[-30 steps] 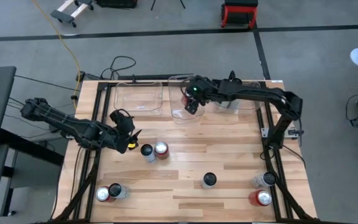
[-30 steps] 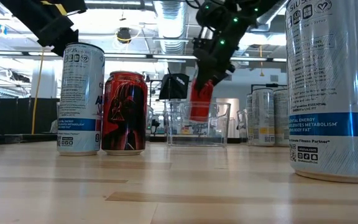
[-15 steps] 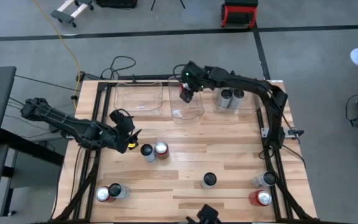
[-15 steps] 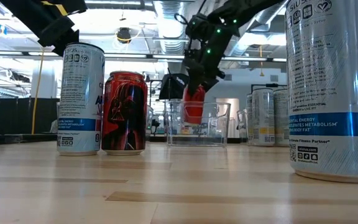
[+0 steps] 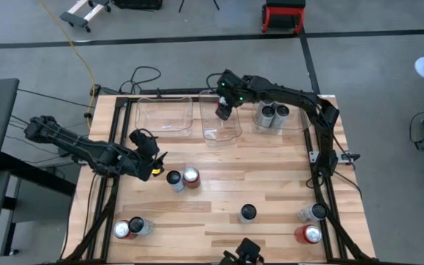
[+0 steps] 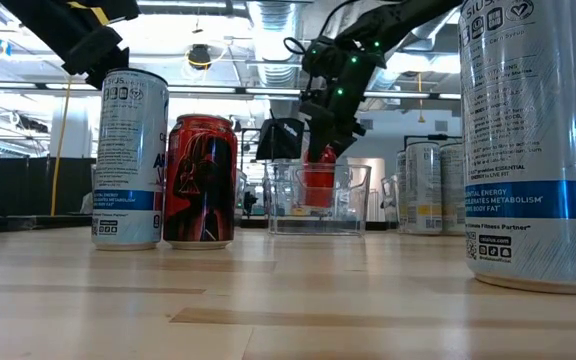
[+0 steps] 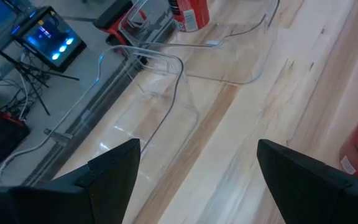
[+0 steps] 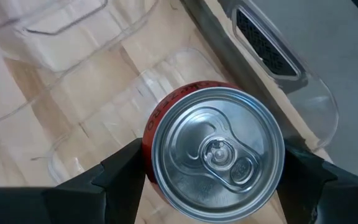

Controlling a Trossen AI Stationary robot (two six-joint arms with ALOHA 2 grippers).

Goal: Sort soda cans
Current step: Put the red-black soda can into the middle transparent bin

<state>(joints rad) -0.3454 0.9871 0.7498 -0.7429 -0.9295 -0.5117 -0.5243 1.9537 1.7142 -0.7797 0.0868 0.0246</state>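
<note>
My right gripper is shut on a red soda can with a silver top, inside the walls of the middle clear bin at the table's far edge. Three silver cans stand in the right bin. The left bin holds no can. My left gripper hovers open near the table's left edge, beside an upright silver can and red can, touching nothing. My right gripper pinches the red can's side wall just under the top rim between its two fingers, one on each side. The fingers come steeply from above. The can hangs upright inside the bin, its bottom above the bin's floor.
Other cans stand upright on the wood: a silver one in the middle, a red and silver pair at the near left, and a silver and a red one at the near right. A black frame rims the table.
My right gripper has carried the red can toward the table's far edge over the middle bin, tipped more steeply downward, and lowered the can between the bin's walls. The can has come upright in the hold.
</note>
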